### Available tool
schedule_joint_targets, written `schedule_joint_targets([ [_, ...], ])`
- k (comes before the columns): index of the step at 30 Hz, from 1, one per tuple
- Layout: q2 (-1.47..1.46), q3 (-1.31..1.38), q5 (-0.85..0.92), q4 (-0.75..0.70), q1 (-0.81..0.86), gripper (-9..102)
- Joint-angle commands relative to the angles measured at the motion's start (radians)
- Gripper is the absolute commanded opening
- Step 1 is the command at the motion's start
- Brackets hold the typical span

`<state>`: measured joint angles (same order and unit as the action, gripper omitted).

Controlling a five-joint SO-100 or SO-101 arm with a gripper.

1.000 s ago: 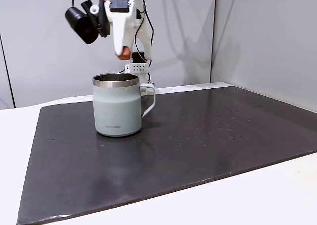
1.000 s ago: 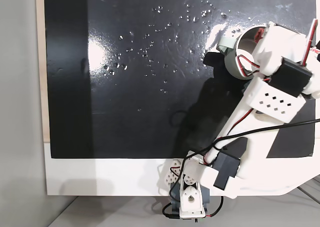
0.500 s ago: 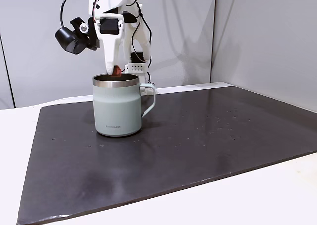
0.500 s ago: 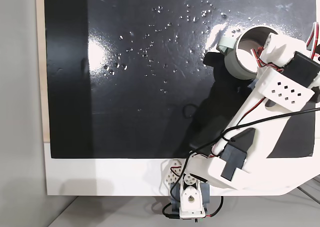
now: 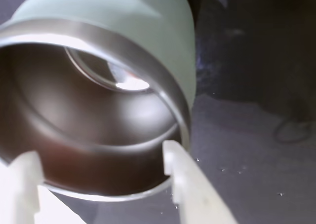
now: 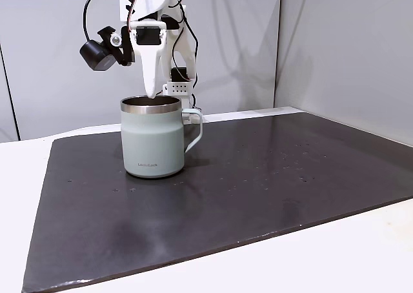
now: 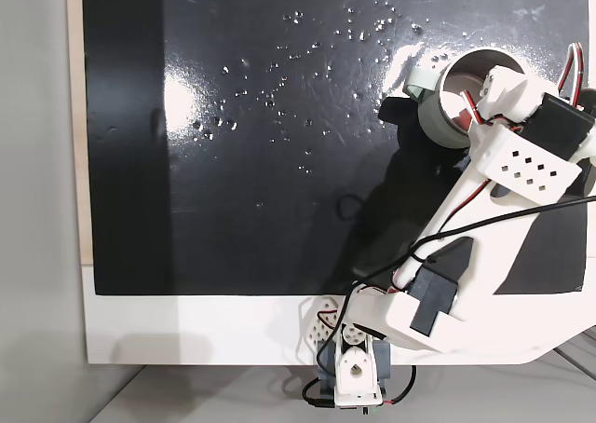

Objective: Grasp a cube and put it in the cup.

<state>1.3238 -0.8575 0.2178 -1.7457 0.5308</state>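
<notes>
A dark mat (image 6: 258,183) covers a white table (image 6: 19,177) before pale grey walls. The cup (image 6: 153,138) stands upright toward the mat's back left in a fixed view, handle to the right. The white arm (image 7: 484,209) reaches over it, the gripper (image 6: 151,94) pointing down just above the steel rim. In the wrist view, the fingers (image 5: 185,177) stand parted with nothing between them. A reddish patch inside the cup, seen from above, may be the cube (image 7: 459,117).
</notes>
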Motion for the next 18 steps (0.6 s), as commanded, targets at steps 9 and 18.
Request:
schedule_joint_targets([
  [9, 0.032, 0.069, -0.005, -0.028, 0.005, 28],
  [18, 0.051, 0.067, -0.017, -0.041, -0.017, 26],
])
